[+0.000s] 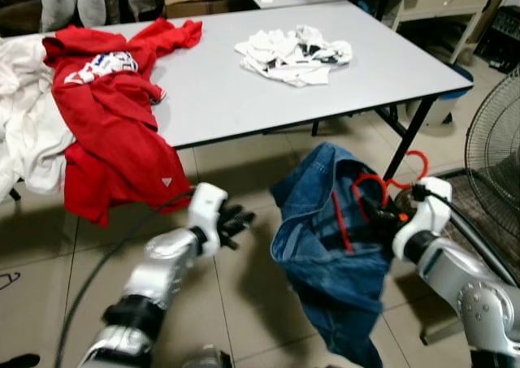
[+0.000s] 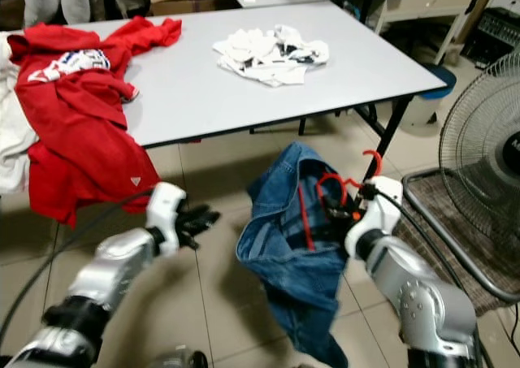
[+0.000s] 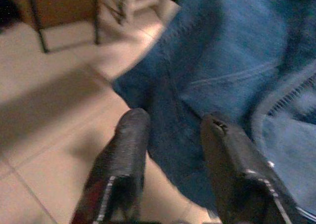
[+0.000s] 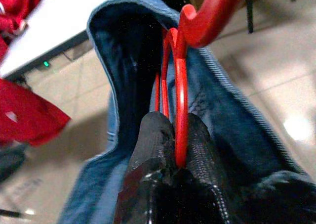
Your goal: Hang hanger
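Observation:
A red plastic hanger (image 1: 367,191) carries blue denim jeans (image 1: 325,246) that hang in the air in front of the table. My right gripper (image 4: 177,150) is shut on the hanger's red wire, its fingers (image 4: 153,145) pinching it from both sides. The hanger's hook (image 1: 416,166) sticks up to the right of the jeans. My left gripper (image 1: 234,222) stands open just left of the denim, high above the tiled floor. Seen from the left wrist, its fingers (image 3: 129,150) are apart with blue denim (image 3: 237,70) right behind them.
A grey table (image 1: 244,92) holds a red shirt (image 1: 106,116) draped over its front edge, white cloth (image 1: 20,124) at the left and a white garment (image 1: 292,55). A floor fan (image 1: 491,140) stands at the right. A black table leg (image 1: 410,136) is behind the jeans.

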You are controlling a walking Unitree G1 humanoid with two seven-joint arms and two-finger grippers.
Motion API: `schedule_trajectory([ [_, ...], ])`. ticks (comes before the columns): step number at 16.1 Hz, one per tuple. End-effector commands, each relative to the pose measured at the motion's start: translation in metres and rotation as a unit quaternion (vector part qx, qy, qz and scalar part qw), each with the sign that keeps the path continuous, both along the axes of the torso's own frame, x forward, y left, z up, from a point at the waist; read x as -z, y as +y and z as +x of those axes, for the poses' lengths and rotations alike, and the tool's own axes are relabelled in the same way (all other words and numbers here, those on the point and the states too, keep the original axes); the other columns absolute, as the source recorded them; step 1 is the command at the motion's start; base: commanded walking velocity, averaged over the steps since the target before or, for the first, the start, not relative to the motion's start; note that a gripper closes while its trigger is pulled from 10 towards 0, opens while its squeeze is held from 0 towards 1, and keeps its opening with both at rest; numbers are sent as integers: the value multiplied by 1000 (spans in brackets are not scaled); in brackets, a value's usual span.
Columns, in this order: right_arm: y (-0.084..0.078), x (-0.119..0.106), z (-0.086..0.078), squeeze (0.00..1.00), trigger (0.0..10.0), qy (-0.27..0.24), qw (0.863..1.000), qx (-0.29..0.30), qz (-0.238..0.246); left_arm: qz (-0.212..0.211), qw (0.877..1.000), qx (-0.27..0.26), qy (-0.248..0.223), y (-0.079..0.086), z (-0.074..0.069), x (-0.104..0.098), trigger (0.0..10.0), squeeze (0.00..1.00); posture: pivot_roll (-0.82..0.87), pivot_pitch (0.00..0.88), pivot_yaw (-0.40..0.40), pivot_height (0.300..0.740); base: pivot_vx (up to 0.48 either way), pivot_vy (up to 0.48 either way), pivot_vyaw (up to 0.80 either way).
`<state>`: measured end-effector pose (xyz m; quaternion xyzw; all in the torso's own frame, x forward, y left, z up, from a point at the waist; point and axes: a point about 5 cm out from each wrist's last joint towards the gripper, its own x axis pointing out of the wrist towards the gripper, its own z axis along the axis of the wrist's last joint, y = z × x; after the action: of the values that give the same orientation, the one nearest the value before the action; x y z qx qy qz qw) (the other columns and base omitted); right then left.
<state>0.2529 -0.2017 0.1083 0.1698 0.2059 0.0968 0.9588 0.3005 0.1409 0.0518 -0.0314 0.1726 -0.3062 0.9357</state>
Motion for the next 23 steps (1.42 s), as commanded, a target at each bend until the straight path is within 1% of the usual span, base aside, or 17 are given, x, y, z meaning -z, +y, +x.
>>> schedule_trajectory([
  [1,-1,3,-1,0,10000,-15,999,-13,-38,-5,999,-32,-21,12,1,-9,10000,588,-48,0,18,740,0,0,800],
  [2,1,12,-4,0,10000,-11,997,-32,-73,-7,998,-51,-36,19,0,-15,10000,0,-38,0,18,740,0,0,800],
  [3,3,30,-11,0,10000,7,992,-61,-112,2,994,-92,-64,29,-2,-24,10000,0,-28,0,16,740,0,0,800],
  [5,2,41,-14,0,10000,13,988,-71,-136,-6,989,-134,-65,34,-5,-26,10000,0,-10,0,5,740,0,0,800],
  [7,2,48,-15,0,10000,1,980,-88,-176,-20,983,-170,-66,37,-12,-24,10000,0,1,0,-7,740,0,0,800],
  [8,5,53,-14,0,10000,-10,979,-93,-178,-17,976,-202,-72,39,-17,-21,10000,0,9,0,7,740,0,0,800],
  [9,7,54,-12,0,10000,-20,980,-93,-173,-1,971,-220,-95,36,-18,-22,10000,0,16,0,-2,740,0,0,800],
  [10,8,54,-11,0,10000,-25,981,-94,-171,14,969,-224,-103,36,-18,-22,10000,0,17,0,-4,740,0,0,800],
  [11,9,53,-10,0,10000,-28,980,-97,-169,20,971,-215,-100,34,-18,-22,10000,0,20,0,-9,740,0,0,800],
  [12,16,52,-8,0,10000,-43,980,-109,-158,5,980,-174,-93,28,-22,-22,10000,0,19,0,-9,740,0,0,800],
  [14,21,51,-7,0,10000,-58,976,-132,-162,-6,982,-164,-94,22,-24,-25,10000,0,9,0,2,740,0,0,800],
  [15,22,51,-7,0,10000,-65,973,-145,-166,-5,982,-161,-102,17,-23,-28,10000,0,13,0,-9,740,0,0,800],
  [17,20,51,-7,0,10000,-71,971,-151,-169,15,979,-171,-107,18,-21,-28,10000,0,17,0,-21,740,0,0,800],
  [19,20,51,-8,0,10000,-70,971,-153,-167,16,978,-173,-113,20,-22,-29,10000,0,20,0,-24,740,0,0,800],
  [21,22,55,-11,0,10000,-68,972,-156,-164,14,980,-160,-113,18,-28,-30,10000,0,30,0,-25,740,0,0,800],
  [23,25,57,-10,0,10000,-72,973,-153,-156,14,979,-177,-103,19,-27,-29,10000,0,34,0,-25,740,0,0,800],
])
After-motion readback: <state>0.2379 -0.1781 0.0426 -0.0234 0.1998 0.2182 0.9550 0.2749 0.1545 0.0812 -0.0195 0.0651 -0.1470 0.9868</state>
